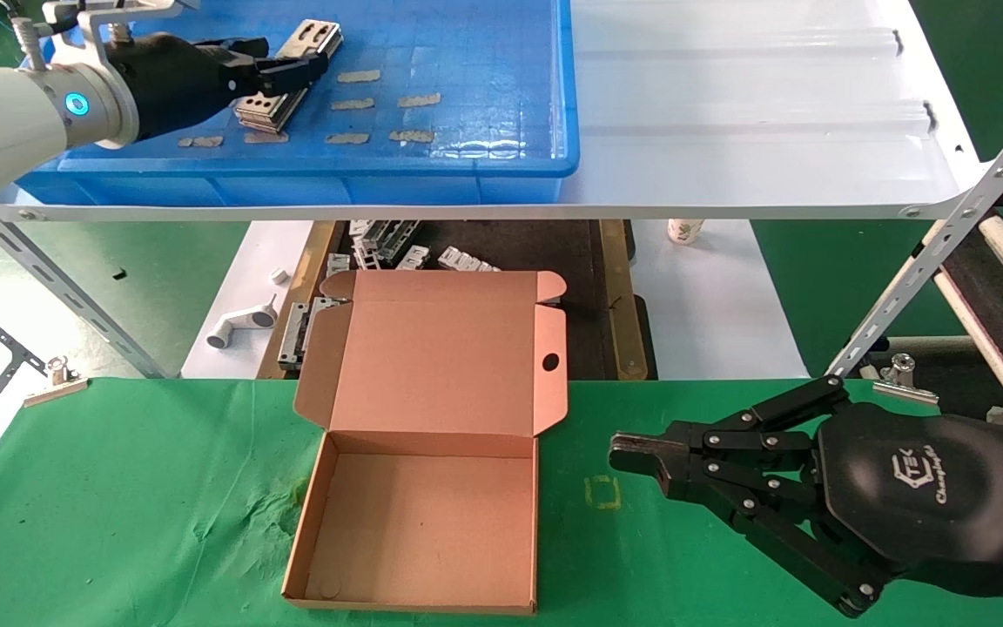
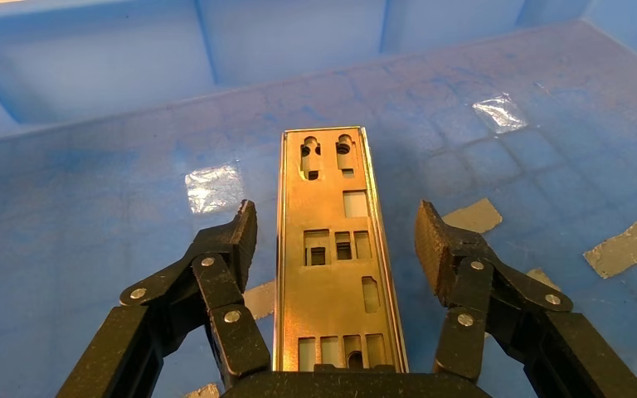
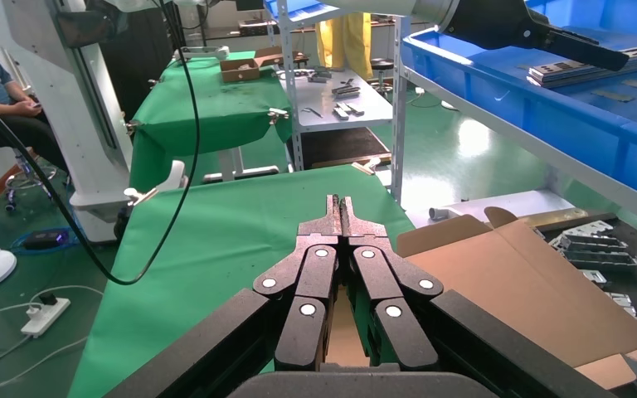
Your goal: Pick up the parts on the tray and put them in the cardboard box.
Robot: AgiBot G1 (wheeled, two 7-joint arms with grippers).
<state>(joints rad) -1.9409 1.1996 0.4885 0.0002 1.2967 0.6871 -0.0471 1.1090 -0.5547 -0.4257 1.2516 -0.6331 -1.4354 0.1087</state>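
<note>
The parts (image 1: 316, 36) are silver punched metal plates lying stacked in the blue tray (image 1: 484, 165) at its left end. My left gripper (image 1: 286, 73) is low over them, open, with one finger on each side of the top plate (image 2: 332, 207), not touching it. The stack also shows in the right wrist view (image 3: 597, 65). The cardboard box (image 1: 419, 522) stands open and empty on the green table, lid (image 1: 445, 348) tilted back. My right gripper (image 1: 628, 453) is shut and empty, parked to the right of the box, fingers (image 3: 342, 203) pointing toward it.
Tan tape strips (image 1: 362, 103) lie on the tray floor. The tray sits on a white sheet-metal shelf (image 1: 754, 113) above the table. Chunkier grey brackets (image 1: 388, 239) and a white pipe fitting (image 1: 240, 326) lie below, behind the box. Slanted shelf struts (image 1: 928, 261) stand at right.
</note>
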